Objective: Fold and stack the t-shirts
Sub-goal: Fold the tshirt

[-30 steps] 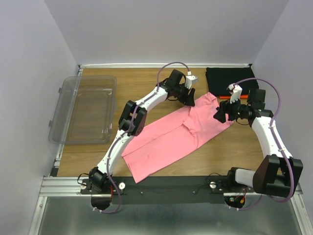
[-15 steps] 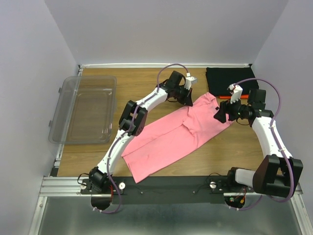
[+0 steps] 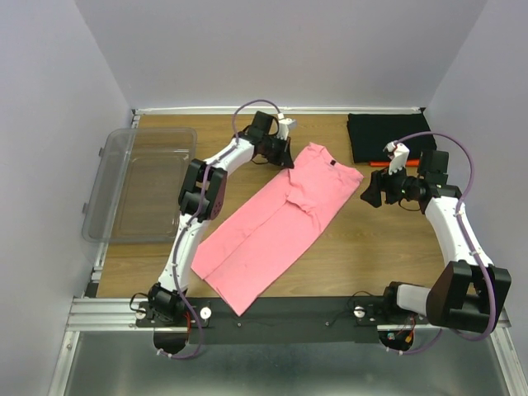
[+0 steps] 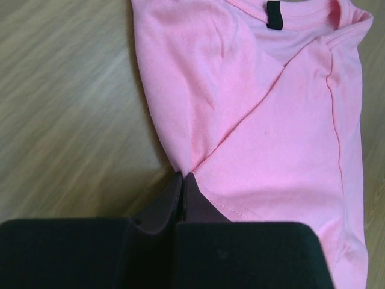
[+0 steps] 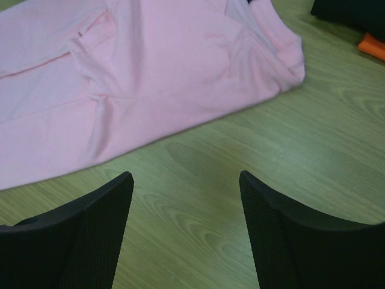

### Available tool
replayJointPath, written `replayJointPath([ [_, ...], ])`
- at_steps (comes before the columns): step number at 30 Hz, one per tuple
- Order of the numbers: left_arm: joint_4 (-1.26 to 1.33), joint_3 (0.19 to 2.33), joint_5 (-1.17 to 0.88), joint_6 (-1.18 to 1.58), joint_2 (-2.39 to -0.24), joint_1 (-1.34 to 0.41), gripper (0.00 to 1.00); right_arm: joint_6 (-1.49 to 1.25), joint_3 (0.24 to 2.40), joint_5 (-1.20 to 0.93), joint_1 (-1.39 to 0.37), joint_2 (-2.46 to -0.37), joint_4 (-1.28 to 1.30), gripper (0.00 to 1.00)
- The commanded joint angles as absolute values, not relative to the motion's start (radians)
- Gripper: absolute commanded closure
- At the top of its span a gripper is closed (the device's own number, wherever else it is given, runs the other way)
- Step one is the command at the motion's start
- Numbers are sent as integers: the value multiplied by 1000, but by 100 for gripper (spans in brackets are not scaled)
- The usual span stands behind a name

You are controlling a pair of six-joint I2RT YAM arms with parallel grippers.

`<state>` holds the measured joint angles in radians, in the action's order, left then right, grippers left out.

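A bright pink t-shirt (image 3: 272, 223), folded lengthwise, lies slantwise across the middle of the table. My left gripper (image 3: 286, 157) is shut on its left edge near the collar end. In the left wrist view the fingertips (image 4: 182, 176) pinch a pucker of pink cloth (image 4: 271, 120). My right gripper (image 3: 369, 196) stands open over bare wood just right of the shirt's collar end. Its wrist view shows nothing between the jaws (image 5: 186, 180), and the pink shirt (image 5: 150, 72) lies ahead of them. A folded black t-shirt (image 3: 388, 132) rests at the back right. An orange-red sliver (image 3: 381, 163) shows at its near edge.
A clear plastic tub (image 3: 140, 181) sits at the left edge of the table. The back wall and side walls close in the wooden table (image 3: 371, 256). The black metal rail with both arm bases runs along the near edge.
The left gripper closed on the pink shirt's edge and pulled it left and toward the back, away from the right gripper. The right arm stayed put.
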<state>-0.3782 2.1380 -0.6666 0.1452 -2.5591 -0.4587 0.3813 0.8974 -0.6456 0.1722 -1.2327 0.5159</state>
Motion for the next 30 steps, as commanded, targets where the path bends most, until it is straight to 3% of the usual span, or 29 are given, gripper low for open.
replayJointPath([
  [1, -426, 2077, -554, 167, -2510, -388, 100, 374, 890, -663, 184, -1226, 508, 21],
  [12, -385, 2236, -413, 472, -2591, -276, 100, 364, 902, -692, 183, -1336, 502, 21],
  [13, -368, 2268, -440, 477, -2595, -275, 97, 356, 910, -743, 183, -1365, 496, 21],
  [14, -367, 2285, -448, 482, -2599, -276, 79, 335, 926, -776, 183, -1423, 482, 21],
  [15, -365, 2298, -449, 483, -2588, -278, 68, 316, 937, -807, 181, -1460, 465, 21],
  [18, -361, 2307, -420, 457, -2518, -276, 45, 206, 1024, -853, 141, -1605, 382, 21],
  [24, -328, 2212, -318, 356, -2277, -273, 39, -183, 1157, -616, -50, -1801, 105, 21],
  [30, -169, 1840, -123, 275, -1818, -270, 34, -527, 1287, -286, -123, -2003, 9, 29],
])
